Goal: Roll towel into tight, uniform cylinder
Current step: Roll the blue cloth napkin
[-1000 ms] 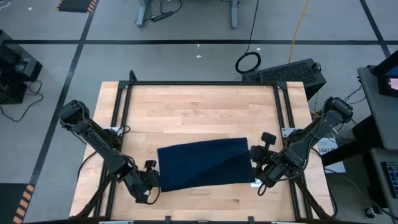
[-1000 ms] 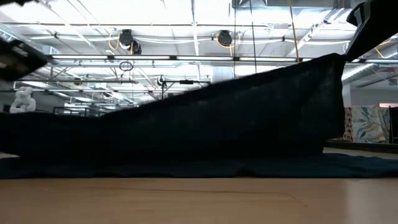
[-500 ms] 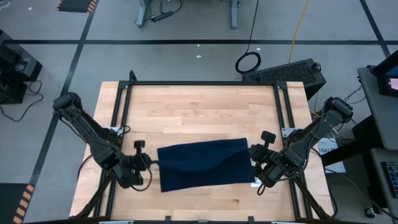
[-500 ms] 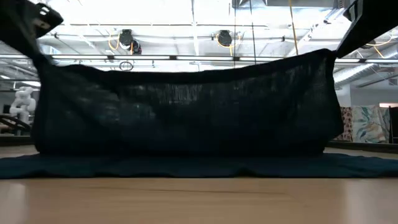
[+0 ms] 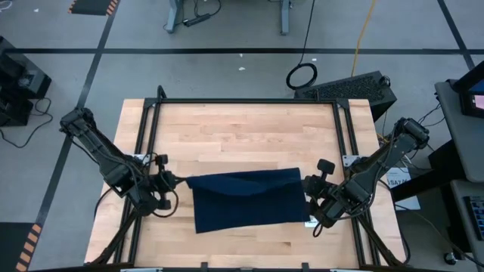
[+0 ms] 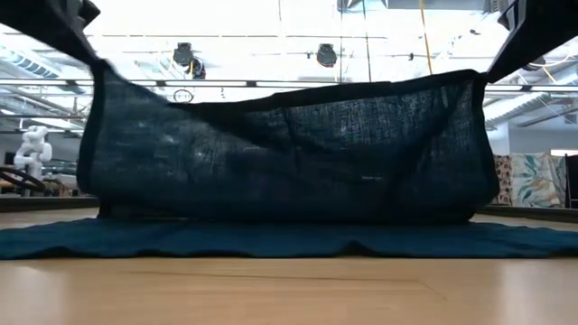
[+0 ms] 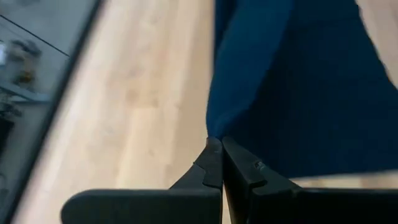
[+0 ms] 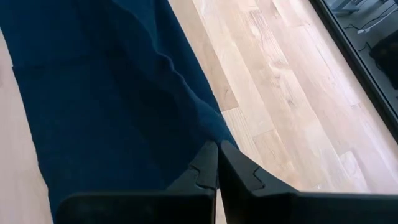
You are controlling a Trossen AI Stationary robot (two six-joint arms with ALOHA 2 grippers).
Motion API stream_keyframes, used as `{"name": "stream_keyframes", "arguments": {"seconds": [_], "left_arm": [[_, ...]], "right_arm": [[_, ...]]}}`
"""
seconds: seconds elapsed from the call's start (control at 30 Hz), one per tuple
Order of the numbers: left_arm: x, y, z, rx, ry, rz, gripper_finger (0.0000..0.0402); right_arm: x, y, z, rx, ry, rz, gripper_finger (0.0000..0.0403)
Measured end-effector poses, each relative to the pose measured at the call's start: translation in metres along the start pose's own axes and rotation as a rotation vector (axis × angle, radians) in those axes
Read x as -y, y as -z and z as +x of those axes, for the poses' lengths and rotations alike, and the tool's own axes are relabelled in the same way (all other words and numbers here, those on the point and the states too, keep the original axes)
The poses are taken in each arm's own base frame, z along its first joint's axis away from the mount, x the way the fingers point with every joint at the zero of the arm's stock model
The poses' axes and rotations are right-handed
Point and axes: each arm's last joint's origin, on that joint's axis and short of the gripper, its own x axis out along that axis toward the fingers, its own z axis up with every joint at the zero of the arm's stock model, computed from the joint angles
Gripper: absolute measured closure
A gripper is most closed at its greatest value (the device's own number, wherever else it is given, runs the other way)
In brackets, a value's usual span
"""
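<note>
The left gripper (image 5: 175, 181) is pinched tight on the towel's (image 5: 248, 198) left corner, and the right gripper (image 5: 308, 198) is clamped on its right corner; both lift one edge while the rest lies flat on the table (image 5: 234, 128). The cloth looks light, limp and prone to sagging between grips; corners or hems seem the best hold; no containers are present.

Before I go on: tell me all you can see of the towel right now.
The towel is a plain dark navy cloth with a loose weave. Its far edge is lifted and stretched between the left hand and the right hand, each shut on a corner. That raised part hangs like a curtain in the low view, sagging a little in the middle. The near part lies flat on the wooden table. No tag shows.
</note>
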Motion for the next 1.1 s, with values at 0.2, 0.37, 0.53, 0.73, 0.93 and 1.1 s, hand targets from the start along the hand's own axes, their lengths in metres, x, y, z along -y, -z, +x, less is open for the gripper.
{"name": "stream_keyframes", "arguments": {"seconds": [0.2, 0.37, 0.53, 0.73, 0.93, 1.1], "left_arm": [[0.005, 0.002, 0.001, -0.094, 0.130, -0.004, 0.0400], [0.013, -0.001, -0.002, -0.060, 0.204, -0.044, 0.0400], [0.021, -0.005, -0.005, -0.024, 0.265, -0.067, 0.0400], [0.036, -0.006, 0.005, -0.033, 0.260, -0.057, 0.0400], [0.049, -0.003, 0.018, -0.088, 0.238, -0.017, 0.0400], [0.054, -0.005, 0.021, -0.074, 0.252, -0.030, 0.0400]], "right_arm": [[-0.002, -0.001, 0.000, 0.011, -0.019, -0.001, 0.0403], [-0.002, -0.001, 0.000, 0.008, -0.023, -0.007, 0.0403], [-0.002, -0.001, 0.000, 0.008, -0.023, -0.023, 0.0403], [-0.002, -0.001, 0.000, 0.008, -0.022, -0.026, 0.0403], [-0.002, -0.001, 0.000, 0.006, -0.021, -0.028, 0.0403], [-0.002, -0.001, 0.000, 0.004, -0.018, -0.031, 0.0403]]}}
